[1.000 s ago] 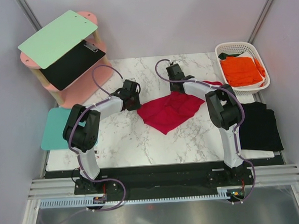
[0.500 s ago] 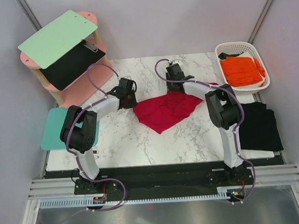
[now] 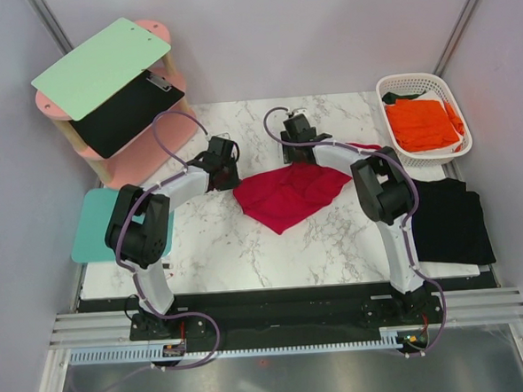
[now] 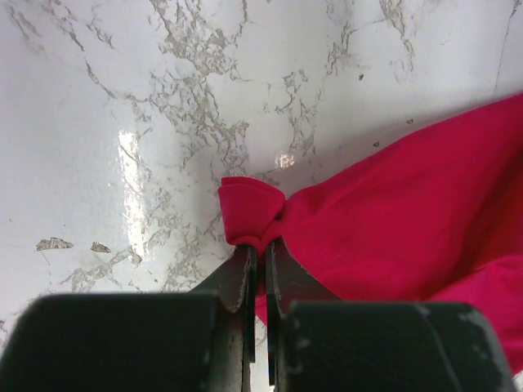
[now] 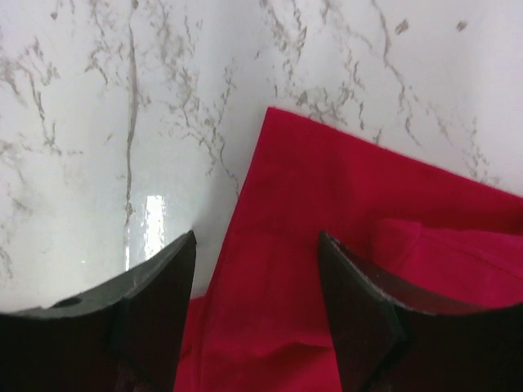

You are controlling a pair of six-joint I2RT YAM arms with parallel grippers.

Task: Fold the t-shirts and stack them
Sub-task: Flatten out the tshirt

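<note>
Marble tabletop (image 3: 212,252) carried everything you were working on. The crimson t-shirt (image 3: 288,194) lay rumpled on it between your two sets of jaws, bunched into a rough diamond and not yet spread flat. The black t-shirt (image 3: 454,224) lay flat well off to the right of the right jaws, at the table's edge. Beyond it stood the white basket (image 3: 388,89) with the orange t-shirt (image 3: 424,122) inside, well apart from both grippers.

Your left gripper (image 4: 260,249) had its jaws pinched nearly together on a small puckered corner of the crimson cloth, with the rest of the shirt trailing away to the jaws' right. Your right gripper (image 5: 257,245) had its jaws standing wide with nothing clamped. A straight hem of the crimson shirt ran beneath and between them, its corner just ahead of the tips, and whether the tips touched the cloth I couldn't tell.

By my reading, you were at the spreading stage on the crimson shirt, with no fold made in it and a stack already started under the black one. The next move likely called for the right jaws to take a fresh hold on that hem or corner. You could then draw the cloth taut against the left grip and lay it flat.
</note>
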